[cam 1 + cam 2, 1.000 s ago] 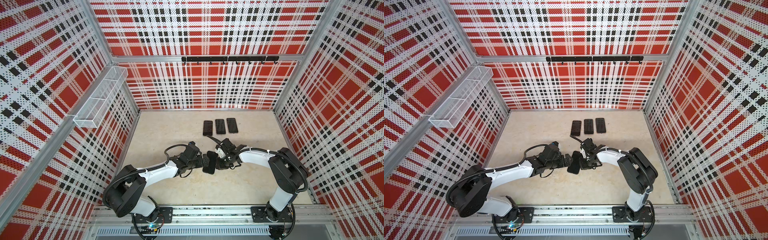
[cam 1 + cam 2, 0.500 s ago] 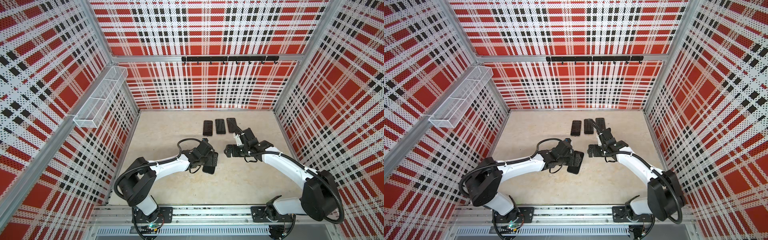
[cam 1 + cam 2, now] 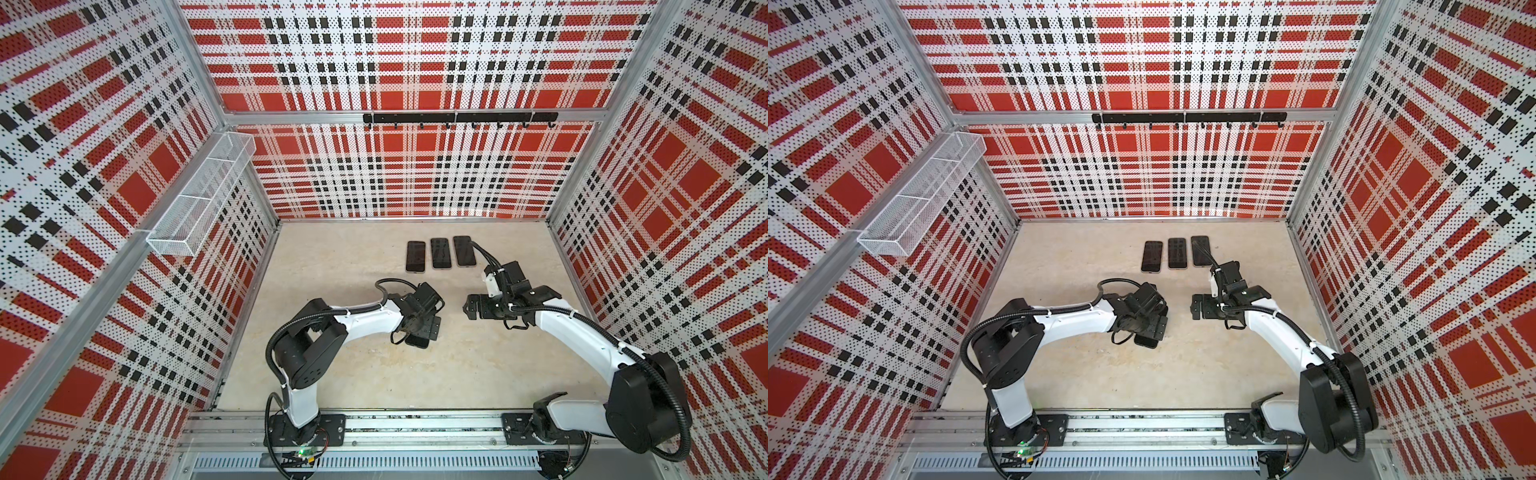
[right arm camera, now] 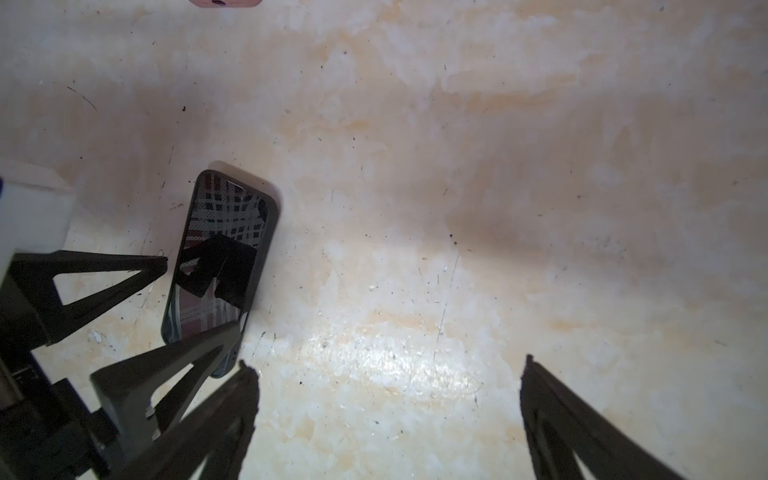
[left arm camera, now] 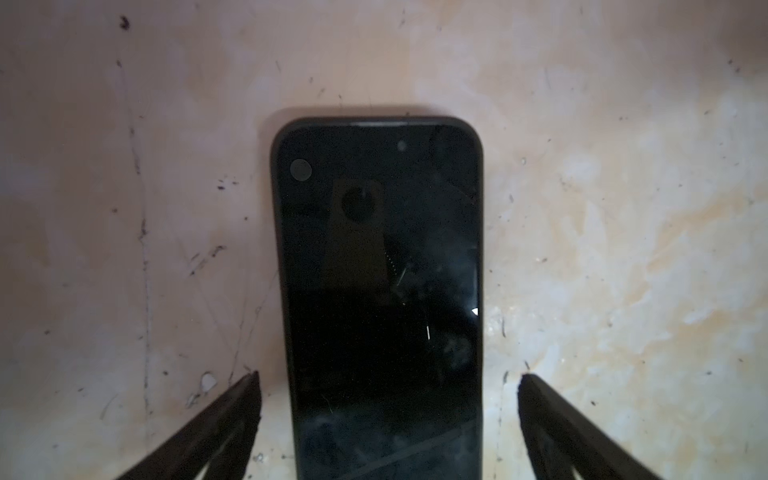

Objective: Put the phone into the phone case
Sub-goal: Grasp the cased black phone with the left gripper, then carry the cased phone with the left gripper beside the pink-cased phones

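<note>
The black slab phone (image 5: 378, 291) lies flat, glass up, on the beige mottled table (image 3: 353, 291), in front of the row of three dark phones (image 3: 440, 254); its long axis runs roughly toward that row, in line with the left gripper (image 5: 388, 378), whose fingers stand released, clear of both long edges; in both top views that claw hides all but the phone's end farthest from the row; a dark rim rings the glass, case or not unclear; the right gripper (image 4: 388, 365) gapes, holding nothing, in front of the row's right end
</note>
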### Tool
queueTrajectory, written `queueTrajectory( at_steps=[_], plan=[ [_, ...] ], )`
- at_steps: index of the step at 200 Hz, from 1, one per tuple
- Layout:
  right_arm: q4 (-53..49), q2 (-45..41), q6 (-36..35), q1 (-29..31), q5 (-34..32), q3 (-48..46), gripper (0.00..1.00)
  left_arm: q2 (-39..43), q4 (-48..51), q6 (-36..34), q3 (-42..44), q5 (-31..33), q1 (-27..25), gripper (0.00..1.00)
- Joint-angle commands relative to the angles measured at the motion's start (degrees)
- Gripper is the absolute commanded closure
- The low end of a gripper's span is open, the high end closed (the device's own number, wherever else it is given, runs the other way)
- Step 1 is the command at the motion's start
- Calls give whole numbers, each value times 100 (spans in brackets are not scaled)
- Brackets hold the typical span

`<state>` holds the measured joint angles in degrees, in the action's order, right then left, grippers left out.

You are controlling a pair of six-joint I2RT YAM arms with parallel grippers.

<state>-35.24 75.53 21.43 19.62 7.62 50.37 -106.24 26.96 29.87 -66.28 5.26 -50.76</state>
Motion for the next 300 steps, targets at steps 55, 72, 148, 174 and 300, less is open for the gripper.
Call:
queueTrajectory(
  at_steps=[55,72,148,174,300],
  plan=[
    [204,-107,-207,-81,135,-88,0,-549,647,2,-556,191,-143,2],
    [218,-93,-226,-99,135,-110,0,-558,702,13,-572,169,-144,0],
    [308,-7,-279,-128,101,-80,0,-576,925,45,-649,295,-158,27],
    [318,-71,-322,-142,50,-59,0,-408,947,-47,-728,346,72,32],
    [413,-467,-306,-168,83,-547,0,-1938,661,-1697,-3325,160,2809,36]
  ],
)
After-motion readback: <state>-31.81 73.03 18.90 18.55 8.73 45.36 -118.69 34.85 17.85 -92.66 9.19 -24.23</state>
